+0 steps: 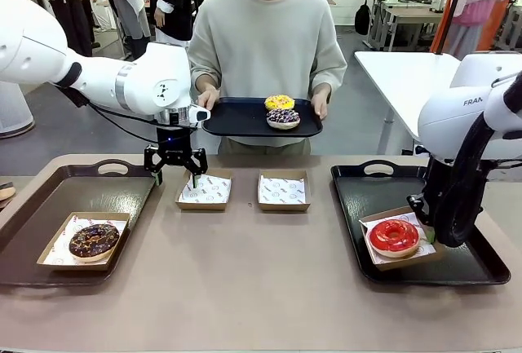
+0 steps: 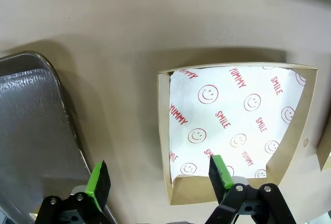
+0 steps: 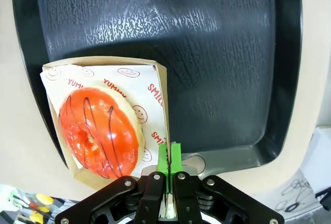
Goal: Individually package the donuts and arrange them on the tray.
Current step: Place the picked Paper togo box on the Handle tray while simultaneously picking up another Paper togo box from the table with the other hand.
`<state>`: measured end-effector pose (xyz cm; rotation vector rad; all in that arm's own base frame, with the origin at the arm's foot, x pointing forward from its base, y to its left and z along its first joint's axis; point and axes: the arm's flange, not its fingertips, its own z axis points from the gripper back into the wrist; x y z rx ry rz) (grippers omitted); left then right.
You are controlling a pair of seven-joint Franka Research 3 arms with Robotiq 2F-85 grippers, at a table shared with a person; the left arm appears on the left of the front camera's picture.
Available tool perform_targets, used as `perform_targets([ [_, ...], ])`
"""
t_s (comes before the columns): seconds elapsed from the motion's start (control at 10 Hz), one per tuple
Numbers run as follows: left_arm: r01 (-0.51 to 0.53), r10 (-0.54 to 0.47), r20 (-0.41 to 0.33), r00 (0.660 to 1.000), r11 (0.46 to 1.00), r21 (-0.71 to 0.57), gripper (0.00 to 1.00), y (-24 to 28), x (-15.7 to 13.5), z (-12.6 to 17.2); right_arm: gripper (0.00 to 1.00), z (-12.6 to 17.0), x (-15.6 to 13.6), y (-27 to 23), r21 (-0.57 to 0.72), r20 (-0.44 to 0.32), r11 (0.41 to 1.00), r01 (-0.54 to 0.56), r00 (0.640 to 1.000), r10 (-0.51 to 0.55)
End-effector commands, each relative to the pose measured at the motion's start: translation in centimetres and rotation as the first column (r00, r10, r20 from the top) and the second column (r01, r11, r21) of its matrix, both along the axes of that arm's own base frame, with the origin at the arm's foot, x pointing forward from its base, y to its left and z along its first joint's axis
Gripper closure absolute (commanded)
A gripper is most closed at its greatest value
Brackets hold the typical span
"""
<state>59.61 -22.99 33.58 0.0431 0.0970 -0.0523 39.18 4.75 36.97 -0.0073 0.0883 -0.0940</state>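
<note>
So the big tan surface (image 1: 261, 304) has a dark handled plastic tray (image 1: 98, 194) at its left end and a matching black tray (image 1: 367, 194) at its right end. On the far side a person in a pale sweatshirt (image 1: 265, 35) holds a third black tray (image 1: 236, 121) up off the surface with both hands. The white left arm (image 1: 98, 76) reaches in toward the middle with its wrist pointed straight down. The left jaws are spread wide with nothing in them, hanging over the near-left corner of an empty brown cardboard box lined with smiley-print paper (image 2: 232, 125). A second empty lined box (image 1: 283, 191) sits just beside it, with bare surface all along the near side. The white right arm (image 1: 465, 116) drops onto the right tray. The right jaws are squeezed shut, and the side wall of the shallow cardboard box there (image 3: 161, 87) runs straight in between the green pads (image 3: 176, 154), so it looks pinched. That box holds the glossy red ring donut (image 3: 98, 131), and most of that tray is bare. The chocolate ring donut with sprinkles (image 1: 94, 240) sits in its own lined box (image 1: 50, 247) on the left tray. The yellow ring donut (image 1: 279, 102) and the dark purple ring donut with white sprinkles (image 1: 283, 116) are touching on the person's tray.
</note>
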Motion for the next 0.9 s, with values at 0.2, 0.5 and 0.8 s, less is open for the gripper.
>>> perform_targets([
  [0.2,-0.033,0.033,0.002,0.999,0.999,0.018,0.0,0.2,0.8,-0.5,0.98,-0.8,0.9,0.4,0.014,0.02,1.0,-0.002,1.0,0.002],
  [0.5,-0.024,0.024,-0.002,1.0,1.0,0.003,0.0,0.3,0.9,-0.7,0.98,-1.2,1.5,1.0,0.02,0.022,1.0,0.0,1.0,-0.001],
  [0.8,-0.021,0.021,-0.003,1.0,1.0,-0.007,0.0,0.3,0.9,-0.8,0.98,-1.3,1.9,1.5,0.025,0.021,1.0,-0.002,1.0,0.001],
])
